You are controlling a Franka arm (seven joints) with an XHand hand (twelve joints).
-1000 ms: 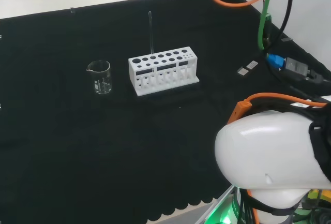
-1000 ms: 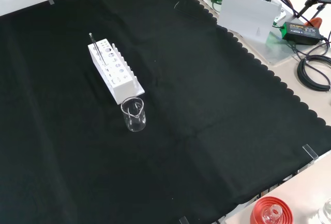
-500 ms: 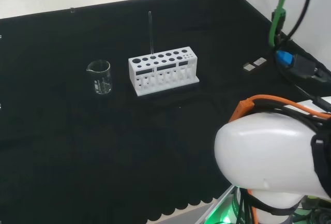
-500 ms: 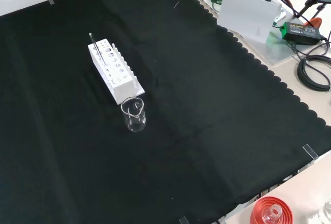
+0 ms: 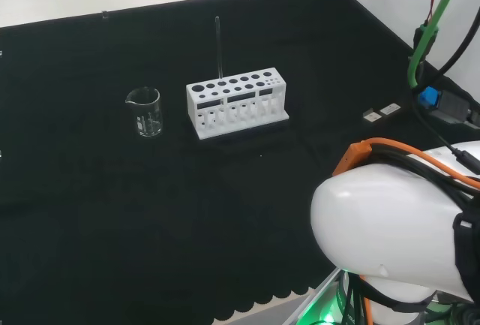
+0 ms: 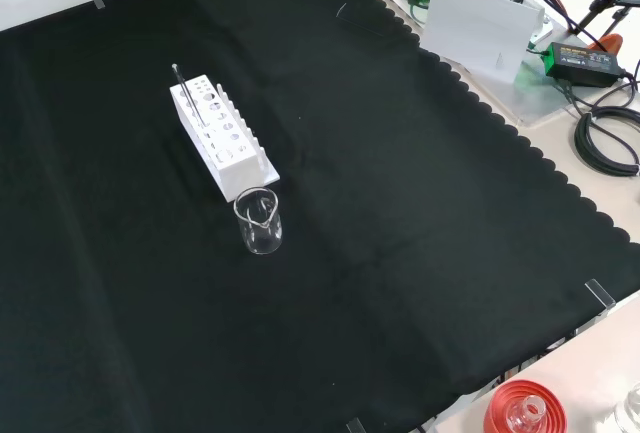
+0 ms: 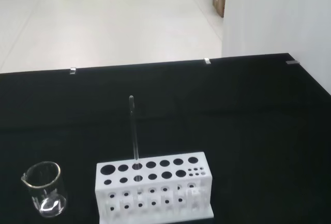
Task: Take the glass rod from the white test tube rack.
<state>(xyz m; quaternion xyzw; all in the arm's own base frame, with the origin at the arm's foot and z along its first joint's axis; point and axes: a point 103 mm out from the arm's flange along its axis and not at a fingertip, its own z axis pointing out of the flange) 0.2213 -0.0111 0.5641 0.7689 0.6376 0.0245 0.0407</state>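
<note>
A white test tube rack (image 5: pixel 236 103) with several holes stands on the black cloth at mid-bench. A thin clear glass rod (image 5: pixel 218 47) stands upright in a hole in the rack's far row, near its left end in the head view. In the front view the rack (image 6: pixel 222 138) lies at the upper left, with the rod (image 6: pixel 183 86) at its far end. The wrist view looks at the rack (image 7: pixel 154 190) and rod (image 7: pixel 134 131) from some way off and above.
An empty glass beaker (image 5: pixel 145 112) stands left of the rack in the head view, nearer than the rack (image 6: pixel 258 221) in the front view. The arm's white link (image 5: pixel 397 227) bulks at the head view's lower right. A red ribbed stand (image 6: pixel 525 411) sits off the cloth.
In the head view the orange and green cables and the small parts at the right have shifted right. Rack, rod and beaker have stayed put.
</note>
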